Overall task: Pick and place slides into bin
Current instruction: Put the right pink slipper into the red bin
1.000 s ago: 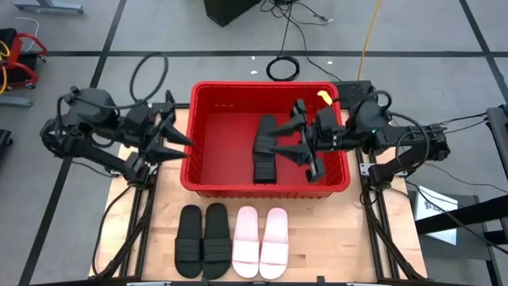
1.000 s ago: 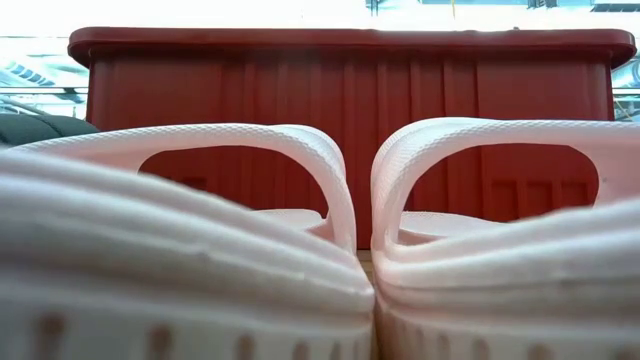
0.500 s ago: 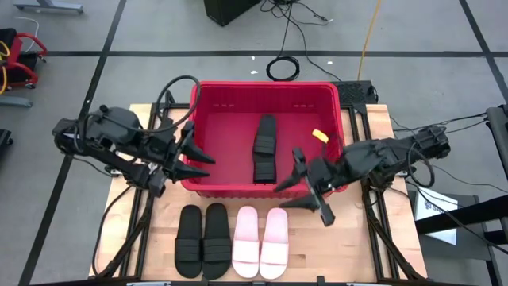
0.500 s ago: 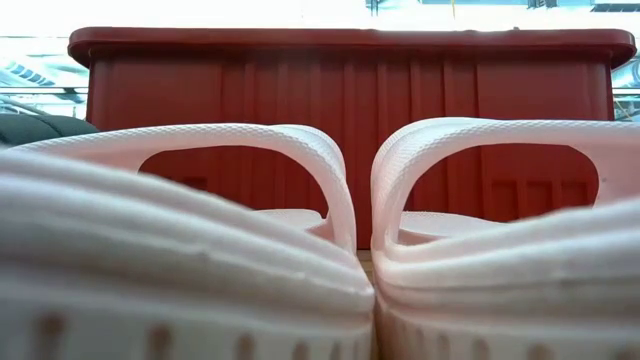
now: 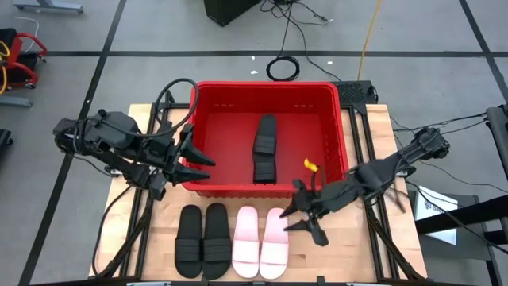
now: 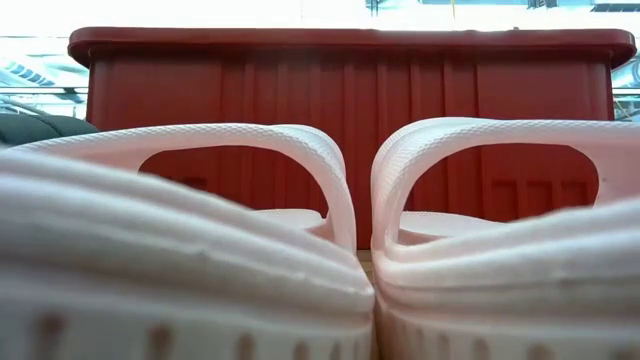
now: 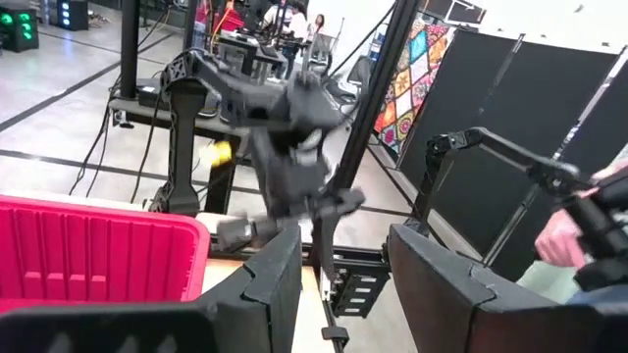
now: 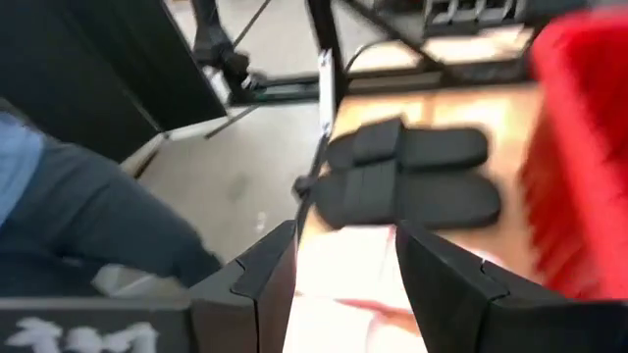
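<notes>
The red bin stands at the table's far middle, and one black slide lies inside it. Two more black slides and two pale pink slides lie sole-down in a row at the near edge. The low view shows the pink slides in front of the bin. My right gripper is open and empty, just right of the right pink slide's far end. In its wrist view the black pair lies ahead. My left gripper is open and empty at the bin's near left corner.
Bare wood lies left and right of the slide row. A yellow tag sits on my right arm. Cables lie on the floor beyond the bin. A person's hand and a person's legs show beyond the table.
My right gripper has come out of the bin, open, over its near wall. It has gone toward the table's near edge and down beside the right pink slide. My left gripper has moved right and nearer, to the bin's near left corner. The slides have stayed put.
</notes>
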Robot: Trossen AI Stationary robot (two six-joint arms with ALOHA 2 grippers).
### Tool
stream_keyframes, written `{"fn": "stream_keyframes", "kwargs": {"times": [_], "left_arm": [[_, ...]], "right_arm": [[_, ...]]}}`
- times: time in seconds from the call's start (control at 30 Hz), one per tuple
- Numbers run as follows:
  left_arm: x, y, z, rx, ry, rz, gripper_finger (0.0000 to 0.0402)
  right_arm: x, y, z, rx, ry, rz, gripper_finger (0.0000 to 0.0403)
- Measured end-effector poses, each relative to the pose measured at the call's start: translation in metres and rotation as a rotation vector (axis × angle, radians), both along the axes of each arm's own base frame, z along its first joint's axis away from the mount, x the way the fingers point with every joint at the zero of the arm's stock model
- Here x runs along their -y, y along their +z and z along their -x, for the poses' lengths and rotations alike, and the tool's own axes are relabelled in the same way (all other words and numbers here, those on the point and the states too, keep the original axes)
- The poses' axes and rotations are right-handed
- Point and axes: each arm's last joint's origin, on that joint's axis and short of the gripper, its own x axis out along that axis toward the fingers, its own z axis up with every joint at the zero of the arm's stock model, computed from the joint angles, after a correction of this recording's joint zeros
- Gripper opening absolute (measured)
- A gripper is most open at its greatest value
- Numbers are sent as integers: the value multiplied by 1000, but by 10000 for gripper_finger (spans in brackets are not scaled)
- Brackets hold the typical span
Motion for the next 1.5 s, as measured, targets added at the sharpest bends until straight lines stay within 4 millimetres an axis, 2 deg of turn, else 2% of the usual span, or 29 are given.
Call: {"fn": "stream_keyframes", "kwargs": {"times": [0.1, 0.33, 0.57, 0.67, 0.8, 1.0, 1.17, 1.27, 1.37, 1.5], "left_arm": [[0, 0, 0, 1, -6, -5, 152], [0, 1, 2, 13, -42, -30, 152], [-1, 3, 7, 40, -73, -79, 152], [-2, 4, 9, 53, -74, -97, 152], [-2, 4, 11, 56, -75, -109, 152], [-3, 1, 13, 15, -80, -121, 152], [-3, 1, 15, 15, -82, -121, 152], [-5, 3, 21, 28, -81, -123, 152], [-8, 7, 28, 46, -80, -120, 152], [-11, 10, 36, 66, -78, -112, 152]], "right_arm": [[-5, -32, -2, -41, -14, -60, 164], [-9, -90, 2, -110, -89, -227, 164], [-15, -117, 12, -160, -115, -339, 164], [-17, -117, 12, -149, -119, -370, 164], [-26, -118, 1, -93, -95, -410, 164], [-37, -102, -50, -16, -54, -373, 164], [-32, -84, -99, -62, 26, -311, 164], [-32, -79, -117, -166, 122, -268, 164], [-28, -78, -118, -318, 173, -201, 164], [-21, -86, -104, -532, 208, -162, 164]]}}
